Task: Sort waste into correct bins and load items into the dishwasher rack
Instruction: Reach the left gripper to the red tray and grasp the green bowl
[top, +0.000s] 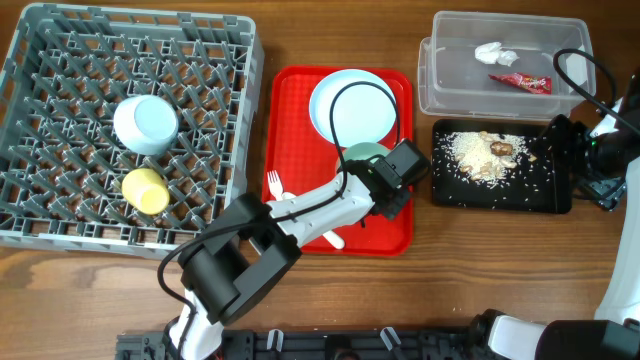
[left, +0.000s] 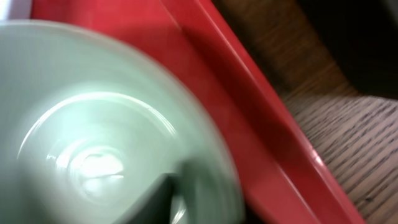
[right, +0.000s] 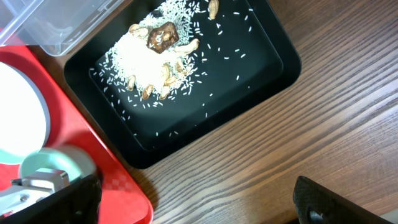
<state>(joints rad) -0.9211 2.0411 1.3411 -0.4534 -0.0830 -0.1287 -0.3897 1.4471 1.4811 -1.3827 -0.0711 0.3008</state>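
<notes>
On the red tray (top: 285, 110), nearest the front, one white fork and one white spoon are counted. One (top: 276, 186) is laid with its head toward the far side; only an end of the other (top: 336, 241) is seen from under the left arm. Just beyond, one pale green bowl (top: 360, 152) is set mouth upward, with the left hand (top: 380, 175) at its near-right rim. The fingers are closed on it, though the close view is blurred. One white plate (top: 345, 100) lies behind the bowl. In the grey rack (top: 60, 60) one yellow cup (top: 146, 190) and, farther back, one bluish-white bowl (top: 145, 123) are held. The right hand (right: 193, 208) is spread wide and empty over the counter (right: 348, 93), beside the one black tray (right: 261, 62) of rice (right: 134, 59), whose long side runs left to right. Farthest, one clear tub (top: 440, 90) holds one tissue (top: 495, 52) and one red wrapper (top: 521, 82), laid lengthwise across.
</notes>
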